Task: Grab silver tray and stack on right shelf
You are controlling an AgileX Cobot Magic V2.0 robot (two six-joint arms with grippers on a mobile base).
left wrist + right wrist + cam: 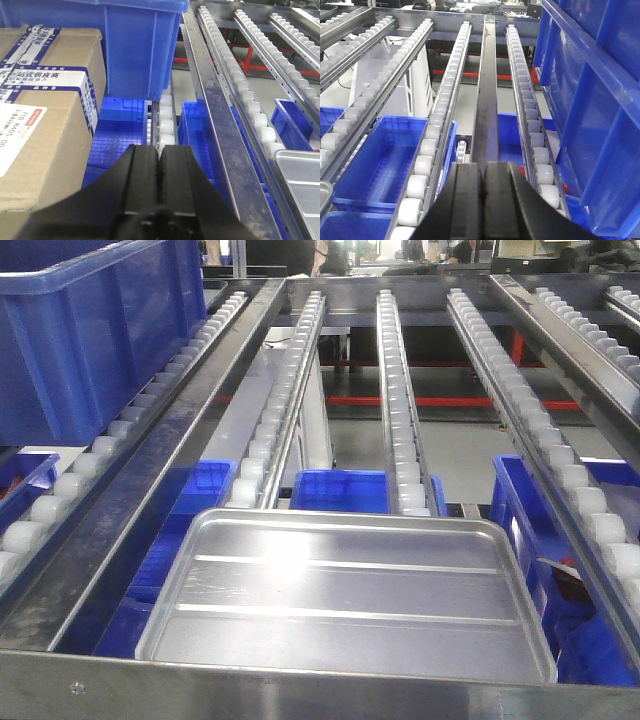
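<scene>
The silver tray (350, 595), shiny with two raised ridges, lies flat on the middle of the shelf, its near edge against the flat front rail (300, 690). A corner of the tray (300, 172) shows at the right edge of the left wrist view, and a sliver of its rim (324, 192) at the lower left of the right wrist view. My left gripper (160, 150) is shut with nothing in it, left of the tray over a roller lane. My right gripper (484, 167) is shut and empty, right of the tray above a dark rail. Neither gripper touches the tray.
White roller lanes (400, 390) run back along the shelf. Blue crates (90, 330) sit on the left lane and below (380, 160). Cardboard boxes (45, 115) stand left of my left gripper. A tall blue crate wall (590, 100) is close on my right gripper's right.
</scene>
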